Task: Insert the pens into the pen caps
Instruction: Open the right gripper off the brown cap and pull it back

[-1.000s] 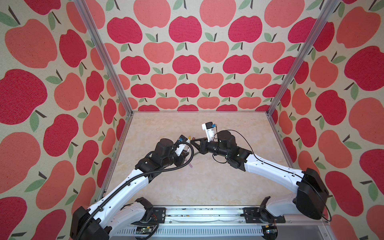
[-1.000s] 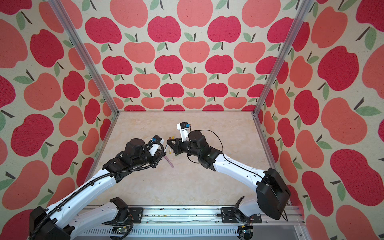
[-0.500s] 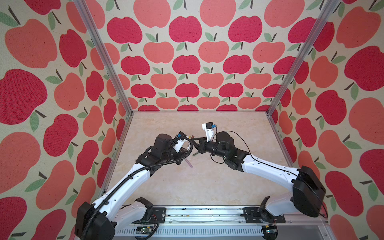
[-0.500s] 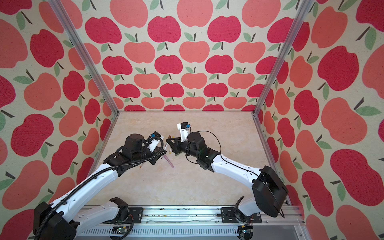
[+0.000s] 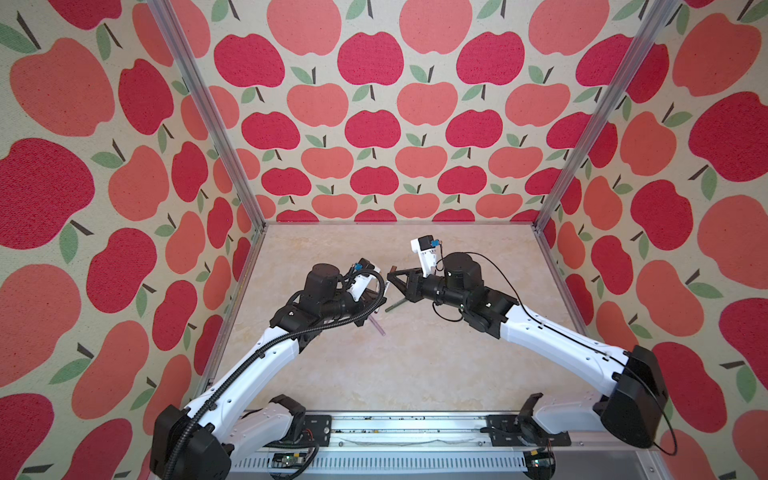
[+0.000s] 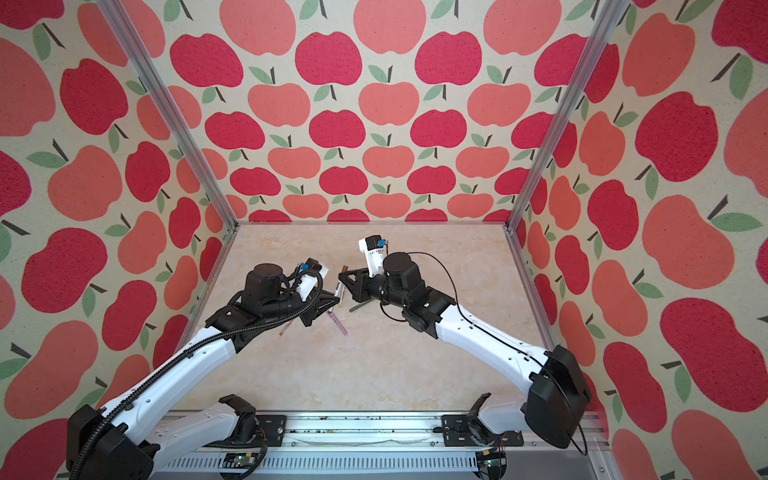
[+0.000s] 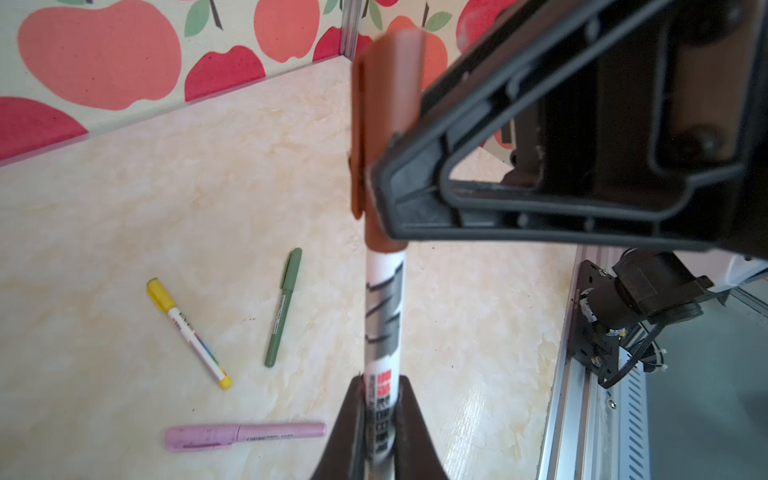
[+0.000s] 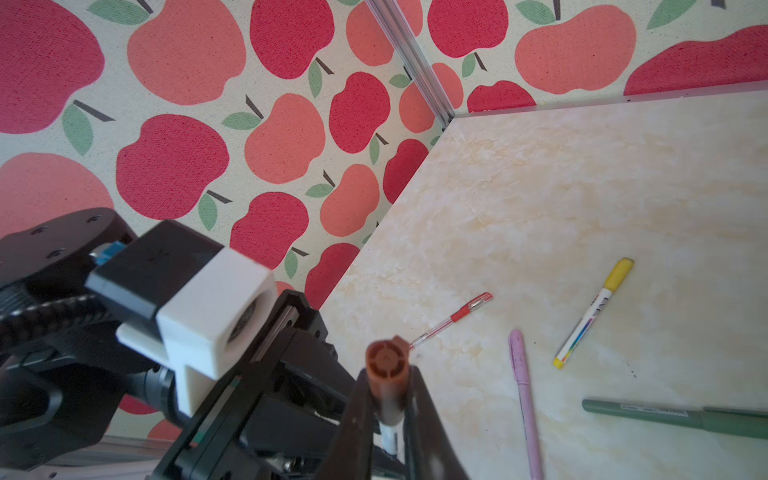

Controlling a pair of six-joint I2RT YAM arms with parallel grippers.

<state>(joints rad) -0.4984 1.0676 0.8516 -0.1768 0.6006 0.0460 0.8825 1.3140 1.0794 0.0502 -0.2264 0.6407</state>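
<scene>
**Brown cap sat on white pen, held between both grippers**

The left gripper was clenched on the lower barrel of a white plastic pen with dark print, its two black fingers pressed against either side. The pen stood lifted off the marbled beige tabletop. A short brown plastic cap covered the pen's far end, with no gap showing where it met the white barrel.

The right gripper flanked that cap, one dark finger on each side, right up against it. Whether it pinched the cap or had slackened could not be told from the pictures.

In both top views the two grippers met tip to tip near the middle of the table, with the pen bridging them.

Four other pens lay flat on the table below, apart from one another. They were a white pen with a yellow cap, a dark green pen with its matching cap on, and a lilac pen, also capped. The fourth, seen in the right wrist view, was a slim clear-barrelled pen with red trim.
</scene>
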